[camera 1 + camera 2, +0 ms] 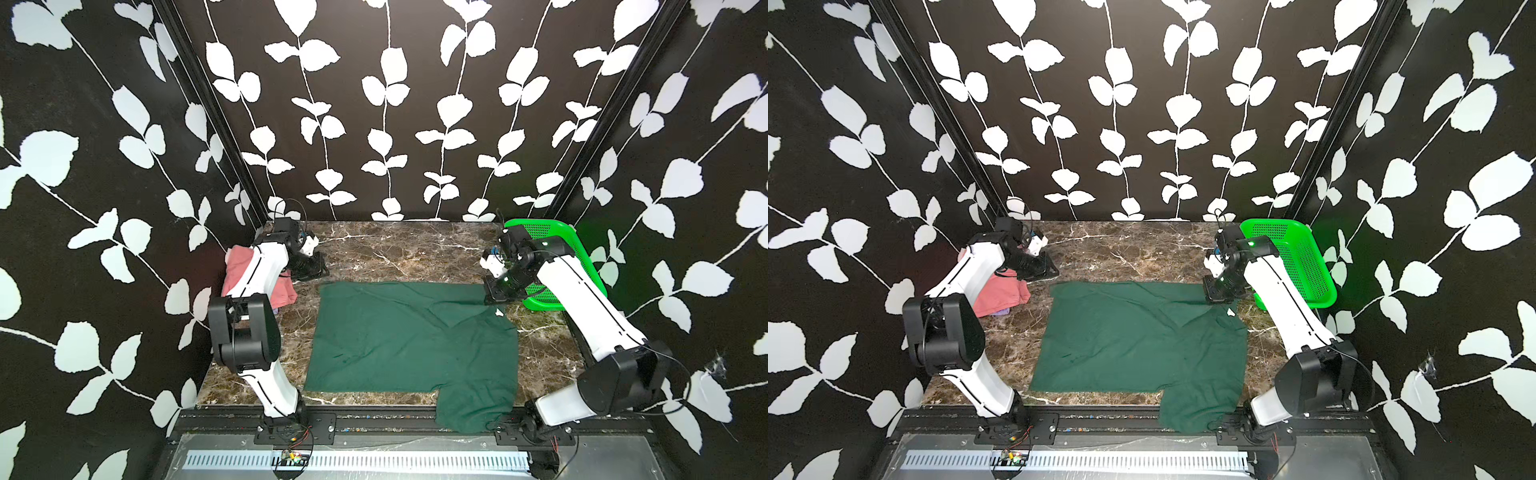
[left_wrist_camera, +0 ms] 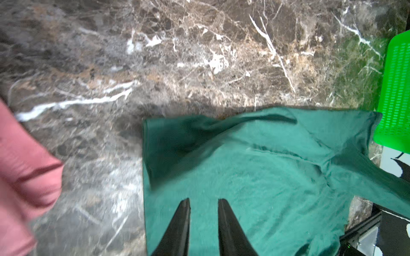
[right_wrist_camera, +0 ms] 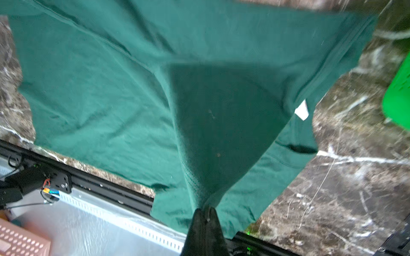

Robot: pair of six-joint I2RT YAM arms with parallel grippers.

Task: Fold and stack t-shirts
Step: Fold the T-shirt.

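At the far left a folded salmon-pink t-shirt (image 1: 1000,293) lies on the marble tabletop (image 1: 395,249), partly under the left arm, and a sliver of a lavender t-shirt (image 1: 1003,311) peeps out from beneath it. Just beside them the left gripper (image 2: 204,210) hovers at the far left corner of the dark green t-shirt (image 1: 411,336). Its jaws stand a little apart with nothing between them. The green shirt lies spread over the middle of the table, with one sleeve (image 1: 469,407) hanging over the front edge. At the shirt's far right corner the right gripper (image 3: 205,212) is pinched tight on a peak of the green cloth, which rises in a taut fold to its fingertips. Behind that arm a bright green perforated basket (image 1: 552,249) leans at the table's right rear. The work looks to be in the folding step on the green shirt, at a fold along its far edge. Next, the free left gripper probably needs a fresh hold on the cloth, so both arms can carry the fold evenly, without dragging or bunching the shirt.
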